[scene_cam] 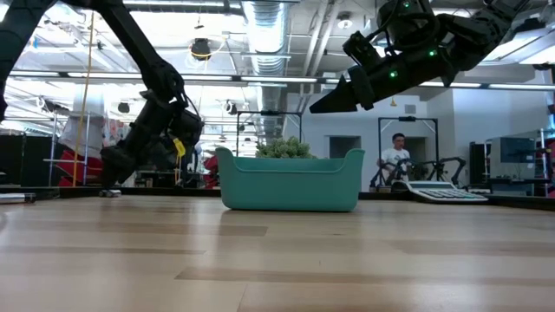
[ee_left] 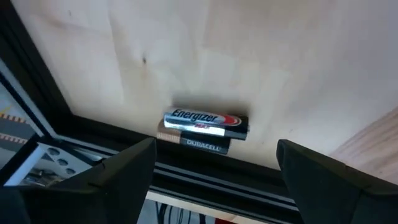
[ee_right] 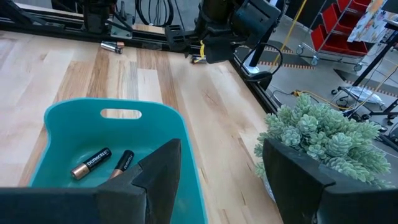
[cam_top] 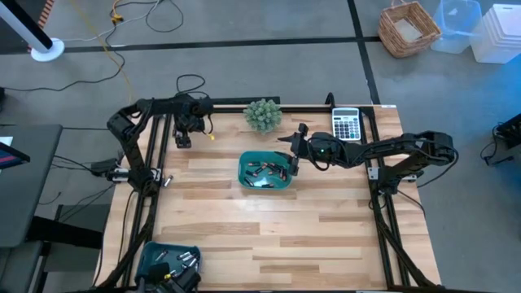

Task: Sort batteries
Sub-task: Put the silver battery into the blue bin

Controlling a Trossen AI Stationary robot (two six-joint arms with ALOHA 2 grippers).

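Observation:
Two batteries lie side by side on the wood at the table's far left edge, against the black frame rail: an Energizer cell (ee_left: pixel 205 121) and a copper-ended Duracell cell (ee_left: pixel 193 144). My left gripper (ee_left: pixel 214 171) hovers just above them, open, one finger on each side, touching neither. A teal tray (cam_top: pixel 244 167) at the table's middle holds several batteries (ee_right: pixel 90 163). My right gripper (cam_top: pixel 291 153) hangs open above that tray's far right corner, nothing between its fingers. A second teal tray (cam_top: pixel 155 251) with batteries (cam_top: pixel 186 259) sits at the near left corner.
A small green plant (cam_top: pixel 263 114) stands at the far edge behind the middle tray, close to my right gripper. A grey calculator (cam_top: pixel 348 124) lies at the far right. Black frame rails (cam_top: pixel 155 155) run along the table's sides. Bare wood stretches across the near half.

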